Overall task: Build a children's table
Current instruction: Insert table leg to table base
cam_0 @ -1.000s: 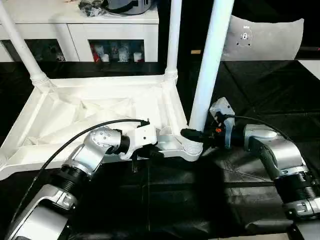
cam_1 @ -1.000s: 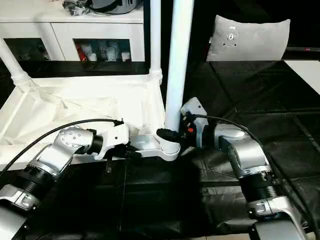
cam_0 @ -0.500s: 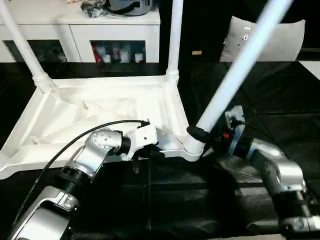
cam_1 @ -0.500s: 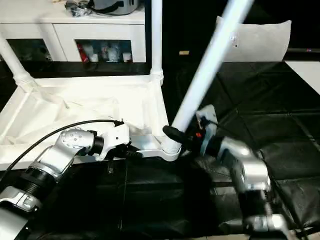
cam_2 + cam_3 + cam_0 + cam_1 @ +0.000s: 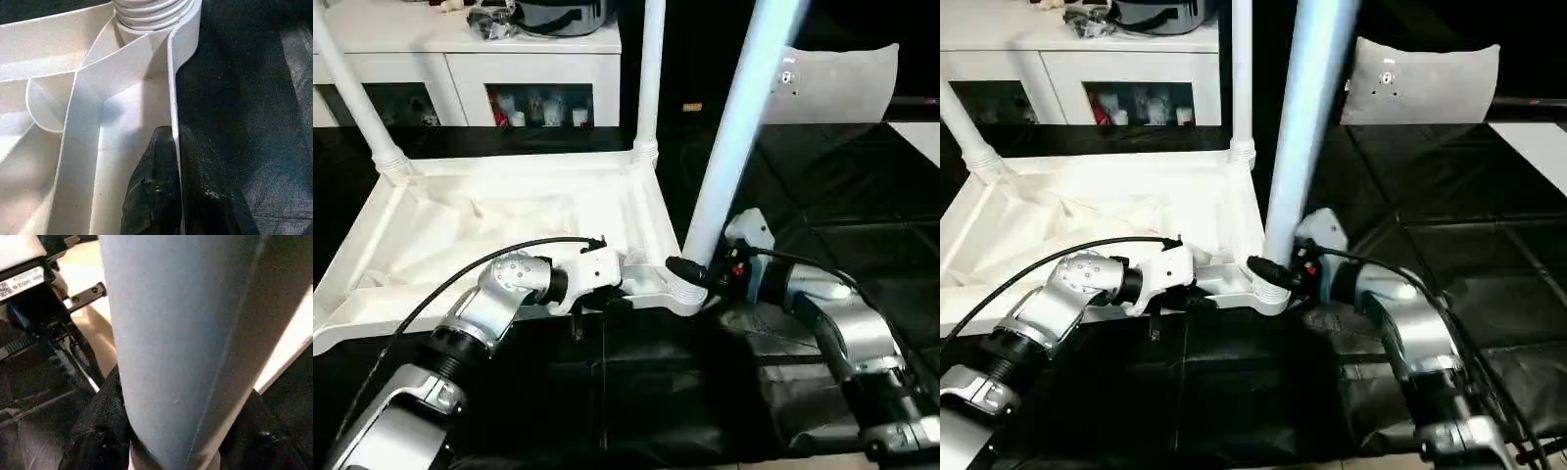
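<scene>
Nearest the camera: left gripper (image 5: 607, 297), jaws pinched together on the thin near rim of the upturned table top (image 5: 509, 220), just beside the near corner socket (image 5: 685, 292). Right gripper (image 5: 690, 271) on the other side of that socket, jaws clamped around the base of the near leg (image 5: 734, 127), which rises out of the socket leaning a bit away from the top. Looks like light, hollow, stiff plastic, so probably easy to lift but smooth and round, likely to spin or slip in a grip; low on the leg, right above the ribbed collar, seems the sensible place to hold, since a long leg held high would lever hard against the socket. Thin rim is a decent handle for steadying, though a rib wall that slim could flex if squeezed sideways. Top sits ribbed side up on the black surface (image 5: 666, 392). Beyond the socket, plenty of bare black surface to the right arm's side for swinging the leg. Further back from the socket, two more legs already standing: far right leg (image 5: 651, 78) and far left leg (image 5: 357, 93). Behind those, white cabinet (image 5: 460, 59) and a grey panel (image 5: 842, 83), well apart from the socket, but a tall tilting leg could sweep toward them.
</scene>
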Robot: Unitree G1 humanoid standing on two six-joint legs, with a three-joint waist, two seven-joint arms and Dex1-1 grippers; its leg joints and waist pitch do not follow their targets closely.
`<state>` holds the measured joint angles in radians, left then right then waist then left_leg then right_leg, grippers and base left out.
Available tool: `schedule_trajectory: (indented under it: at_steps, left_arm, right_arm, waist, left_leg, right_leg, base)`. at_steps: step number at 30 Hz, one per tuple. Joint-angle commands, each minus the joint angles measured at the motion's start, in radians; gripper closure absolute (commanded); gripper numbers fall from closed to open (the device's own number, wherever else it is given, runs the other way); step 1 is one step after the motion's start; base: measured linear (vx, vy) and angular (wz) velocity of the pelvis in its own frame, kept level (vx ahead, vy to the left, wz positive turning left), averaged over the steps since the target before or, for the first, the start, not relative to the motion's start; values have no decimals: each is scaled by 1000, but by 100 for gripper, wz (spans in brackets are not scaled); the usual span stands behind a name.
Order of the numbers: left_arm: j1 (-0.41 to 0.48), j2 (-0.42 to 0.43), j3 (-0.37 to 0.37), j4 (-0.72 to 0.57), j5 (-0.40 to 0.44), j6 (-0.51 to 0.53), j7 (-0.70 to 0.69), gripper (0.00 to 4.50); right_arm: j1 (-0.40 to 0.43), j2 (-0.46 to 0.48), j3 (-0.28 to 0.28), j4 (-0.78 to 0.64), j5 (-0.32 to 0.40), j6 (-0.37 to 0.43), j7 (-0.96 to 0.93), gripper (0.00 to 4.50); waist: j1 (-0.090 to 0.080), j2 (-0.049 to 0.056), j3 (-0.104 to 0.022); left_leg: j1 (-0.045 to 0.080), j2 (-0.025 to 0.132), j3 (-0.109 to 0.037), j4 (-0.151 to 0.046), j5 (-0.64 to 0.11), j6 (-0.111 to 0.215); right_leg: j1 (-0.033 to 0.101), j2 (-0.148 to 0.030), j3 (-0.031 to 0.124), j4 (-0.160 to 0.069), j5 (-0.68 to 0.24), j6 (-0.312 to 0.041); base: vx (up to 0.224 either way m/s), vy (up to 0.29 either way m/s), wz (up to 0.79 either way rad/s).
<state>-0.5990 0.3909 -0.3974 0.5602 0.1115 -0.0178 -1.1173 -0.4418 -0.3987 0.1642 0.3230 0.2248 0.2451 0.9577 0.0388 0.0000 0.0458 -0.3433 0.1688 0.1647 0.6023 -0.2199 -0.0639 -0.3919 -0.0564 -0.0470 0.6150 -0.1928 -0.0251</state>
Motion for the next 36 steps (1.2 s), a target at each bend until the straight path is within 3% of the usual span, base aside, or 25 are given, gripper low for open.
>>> schedule_trajectory:
  at_steps: [1, 3, 6, 14, 15, 16, 19, 23, 24, 25, 27, 28, 29, 31, 32, 36]
  left_arm:
    - [-25, 8, -30, 38, 40, -15, -9, 450]
    - [-51, -1, -19, 70, 37, -15, -2, 450]
    - [-69, -4, -12, 94, 34, -14, 4, 450]
    - [-58, -6, 9, 100, 3, 13, -4, 450]
    - [-45, -9, 18, 78, -10, 38, -2, 450]
    - [-35, -10, 23, 62, -18, 57, 1, 450]
    - [2, -16, 40, -6, -36, 130, 24, 450]
    - [87, -65, 72, -188, -35, 322, 151, 450]
    - [106, -88, 79, -238, -29, 375, 192, 450]
    - [123, -117, 85, -293, -22, 436, 235, 450]
    - [133, -149, 89, -349, -4, 500, 280, 450]
    - [135, -168, 88, -381, 13, 538, 309, 450]
    - [136, -178, 88, -397, 22, 558, 325, 450]
    - [129, -187, 83, -413, 45, 580, 349, 450]
    - [123, -186, 80, -412, 53, 589, 362, 450]
    - [121, -188, 79, -416, 48, 605, 376, 450]
  right_arm:
    - [29, -17, 77, 83, -79, 46, 19, 262]
    - [29, -13, 78, 91, -81, 43, 23, 262]
    - [34, -6, 73, 97, -83, 39, 15, 262]
    - [42, 38, 40, 100, -56, 53, -49, 262]
    - [41, 55, 27, 100, -53, 65, -80, 262]
    - [39, 66, 21, 100, -55, 72, -103, 262]
    - [32, 102, 3, 104, -64, 94, -184, 262]
    - [-27, 199, -49, 169, -79, 134, -385, 262]
    - [-50, 226, -64, 197, -86, 137, -440, 262]
    - [-74, 254, -79, 228, -96, 137, -496, 262]
    - [-98, 273, -80, 257, -107, 132, -530, 262]
    - [-113, 285, -82, 275, -110, 131, -549, 262]
    - [-121, 291, -82, 284, -111, 130, -559, 262]
    - [-135, 298, -80, 301, -111, 134, -568, 262]
    - [-139, 300, -80, 305, -111, 139, -572, 262]
    - [-144, 300, -74, 312, -116, 144, -570, 262]
  waist:
    - [8, -1, -51]
    - [9, -5, -45]
    - [10, -6, -45]
    - [9, -4, -44]
    - [5, -4, -43]
    - [5, 6, -43]
    - [-6, 5, -40]
    - [-26, 1, -35]
    - [-38, 4, -37]
    - [-42, -3, -37]
    - [-47, -4, -39]
    - [-47, -10, -40]
    - [-43, -5, -40]
    - [-40, -7, -41]
    - [-35, -14, -45]
    - [-27, -12, -49]
  left_leg:
    - [-7, 53, -15, -72, -150, 50]
    - [-1, 53, -15, -76, -194, 39]
    - [5, 56, -20, -80, -222, 27]
    - [1, 57, -21, -84, -228, 25]
    - [0, 56, -22, -86, -231, 20]
    - [0, 57, -24, -87, -237, 14]
    - [1, 58, -28, -91, -284, 0]
    - [-2, 56, -35, -94, -324, -13]
    - [-4, 56, -36, -92, -327, -18]
    - [-3, 56, -35, -92, -325, -16]
    - [-3, 52, -32, -88, -310, -6]
    - [-8, 54, -29, -88, -288, 5]
    - [-3, 53, -26, -86, -275, 12]
    - [-5, 52, -23, -84, -258, 22]
    - [-10, 50, -21, -83, -222, 31]
    - [-16, 53, -16, -81, -155, 45]
  right_leg:
    - [54, -87, 48, -80, -209, -231]
    - [51, -89, 49, -91, -311, -210]
    - [48, -91, 50, -96, -384, -186]
    - [47, -92, 51, -96, -371, -189]
    - [46, -93, 51, -96, -383, -187]
    - [47, -94, 50, -94, -389, -188]
    - [43, -94, 47, -100, -451, -169]
    - [37, -94, 42, -106, -530, -147]
    - [36, -95, 41, -108, -543, -139]
    - [34, -95, 41, -108, -540, -142]
    - [31, -93, 42, -110, -530, -147]
    - [33, -91, 44, -110, -502, -152]
    - [29, -89, 45, -109, -470, -163]
    - [32, -88, 46, -107, -433, -174]
    - [36, -88, 47, -102, -391, -177]
    - [42, -86, 43, -89, -250, -206]
  base:
    - [0, 0, 0]
    - [0, 0, 0]
    - [0, 0, 0]
    - [0, 0, 0]
    - [0, 0, 0]
    - [0, 0, 0]
    - [0, 0, 0]
    - [0, 0, 0]
    - [0, 0, 0]
    - [0, 0, 0]
    - [0, 0, 0]
    - [0, 0, 0]
    - [0, 0, 0]
    - [0, 0, 0]
    - [0, 0, 0]
    - [0, 0, 0]
